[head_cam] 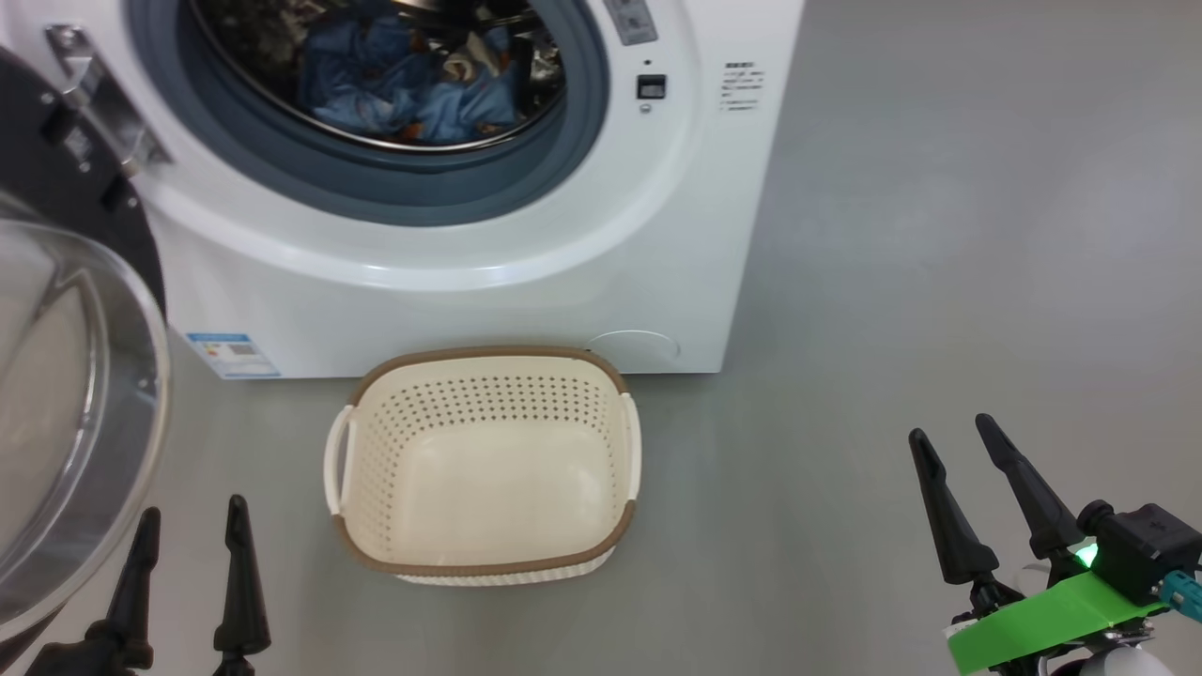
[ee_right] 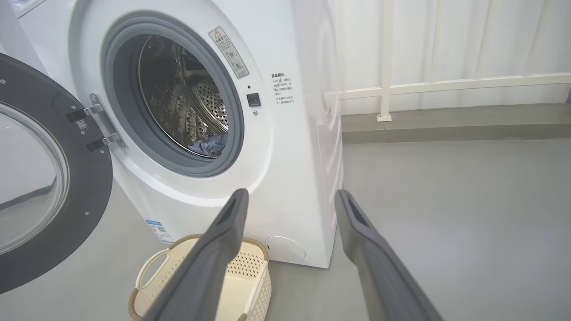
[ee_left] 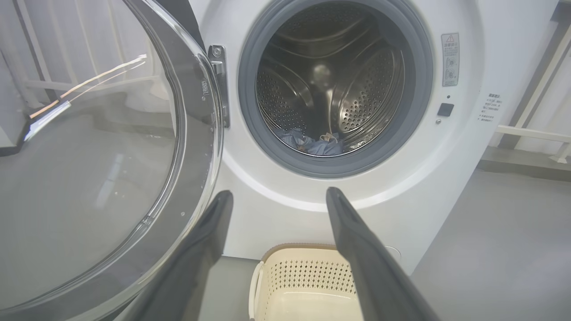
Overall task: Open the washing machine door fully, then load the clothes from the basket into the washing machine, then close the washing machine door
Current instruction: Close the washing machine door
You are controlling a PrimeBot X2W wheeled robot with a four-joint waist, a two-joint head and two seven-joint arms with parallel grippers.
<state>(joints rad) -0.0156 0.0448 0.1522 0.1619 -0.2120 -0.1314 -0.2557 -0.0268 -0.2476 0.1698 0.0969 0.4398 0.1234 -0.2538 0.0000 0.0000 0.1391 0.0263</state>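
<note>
left gripper [head_cam: 193, 507]: near left, low; fingers spread wide, nothing between them; just right of the door glass, well apart from the basket.
right gripper [head_cam: 950, 427]: near right; fingers wide apart, holding nothing; over bare floor [head_cam: 939, 235]; green tape [head_cam: 1042, 624] on its wrist.
basket [head_cam: 484, 404]: on the floor between the two grippers, a little farther out; upright; bare cream bottom shows; handles at left and right; just in front of the washer, cannot tell if touching.
door [head_cam: 66, 404]: swung open to the left; clear glass bowl bulges toward the near side; black rim behind it; hangs on a metal hinge [head_cam: 94, 89] at the washer's left.
washer [head_cam: 451, 310]: far centre, white, mouth open; blue sticker [head_cam: 232, 354] low on the left of its front.
gasket [head_cam: 404, 192]: grey ring around the mouth.
drum [ee_left: 312, 67]: steel, perforated, behind the gasket.
clothes [head_cam: 404, 84]: inside the drum, heaped at its bottom; blue with cream bits; behind the gasket lip.
rail [ee_right: 446, 84]: white, far right, beyond the washer.
</note>
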